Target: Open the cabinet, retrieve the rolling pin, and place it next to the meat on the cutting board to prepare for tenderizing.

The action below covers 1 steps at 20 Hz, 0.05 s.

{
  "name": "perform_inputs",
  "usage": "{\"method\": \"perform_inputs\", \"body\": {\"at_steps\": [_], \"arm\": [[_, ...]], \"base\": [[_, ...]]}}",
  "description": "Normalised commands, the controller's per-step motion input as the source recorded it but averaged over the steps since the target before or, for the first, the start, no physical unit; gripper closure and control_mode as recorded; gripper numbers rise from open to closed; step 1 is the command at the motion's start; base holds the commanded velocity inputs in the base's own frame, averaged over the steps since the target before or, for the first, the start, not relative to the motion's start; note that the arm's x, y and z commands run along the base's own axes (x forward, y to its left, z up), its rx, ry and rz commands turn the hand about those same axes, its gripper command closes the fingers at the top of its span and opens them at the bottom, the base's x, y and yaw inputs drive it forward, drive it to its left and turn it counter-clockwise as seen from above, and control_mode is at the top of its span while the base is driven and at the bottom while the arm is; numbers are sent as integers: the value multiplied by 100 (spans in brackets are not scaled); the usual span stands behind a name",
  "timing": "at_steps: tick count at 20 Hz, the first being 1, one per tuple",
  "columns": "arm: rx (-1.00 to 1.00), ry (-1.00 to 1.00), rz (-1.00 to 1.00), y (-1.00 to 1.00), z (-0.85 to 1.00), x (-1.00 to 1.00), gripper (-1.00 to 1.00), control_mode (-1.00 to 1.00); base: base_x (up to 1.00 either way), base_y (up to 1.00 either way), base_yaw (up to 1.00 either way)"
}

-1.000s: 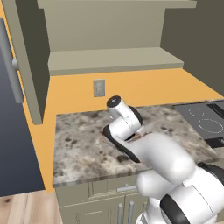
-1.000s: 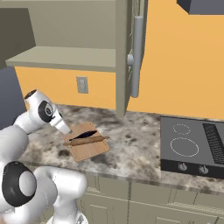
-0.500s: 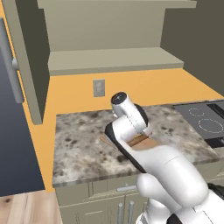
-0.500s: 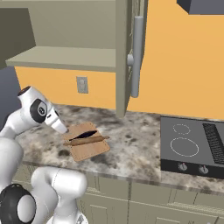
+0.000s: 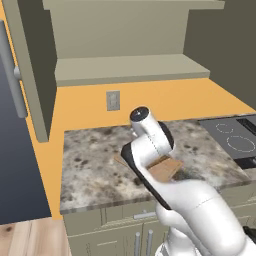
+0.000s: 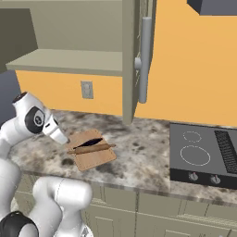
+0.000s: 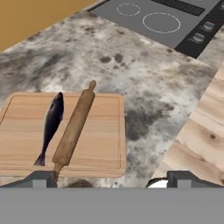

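Since the rolling pin (image 7: 73,128) already lies on the cutting board (image 7: 100,144), just right of the meat (image 7: 51,124) and almost parallel to it, the placing step looks finished. The hand (image 7: 111,180) is released, fingers spread wide and holding nothing, near the board's edge on the counter (image 7: 144,83). What remains, I judge, is lifting clear without nudging the pin. The pin is a slim brown wooden cylinder with knobbed ends. The cabinet (image 6: 132,60) stands open above.
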Motion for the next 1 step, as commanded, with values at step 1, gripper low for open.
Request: {"method": "perform_inputs", "body": {"at_steps": [1], "arm": [[0, 0, 0, 0, 3, -25, -100, -100]], "base": [[0, 0, 0]]}}
